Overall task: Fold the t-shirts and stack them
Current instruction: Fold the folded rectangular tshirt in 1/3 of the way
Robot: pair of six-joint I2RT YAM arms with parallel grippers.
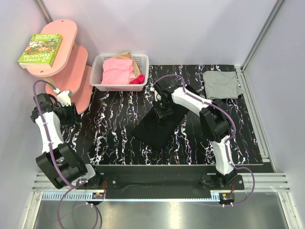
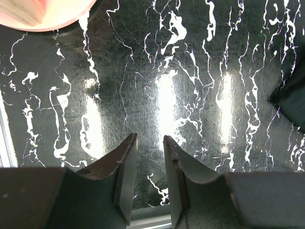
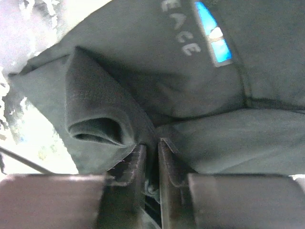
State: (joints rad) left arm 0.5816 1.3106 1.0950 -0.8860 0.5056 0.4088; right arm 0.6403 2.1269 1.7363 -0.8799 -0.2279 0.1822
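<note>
The black t-shirt (image 1: 155, 129) lies partly folded on the marbled table, a little left of centre. My right gripper (image 1: 162, 110) is down on its far edge. In the right wrist view the jaws (image 3: 151, 142) stand only a sliver apart, with a ridge of the black t-shirt (image 3: 143, 71) pinched at their tips; a rolled hem sits to the left and a blue-and-white print (image 3: 214, 38) shows above. The light grey t-shirt (image 1: 220, 84) lies folded at the back right corner. My left gripper (image 1: 66, 109) hovers over bare table at the far left, open (image 2: 150, 138) and holding nothing.
A white basket (image 1: 97, 76) holding pink clothes stands at the back, left of centre. A pink tiered shelf (image 1: 62, 52) with a green book (image 1: 40, 49) on it is close behind the left arm; its rim (image 2: 43, 14) shows in the left wrist view.
</note>
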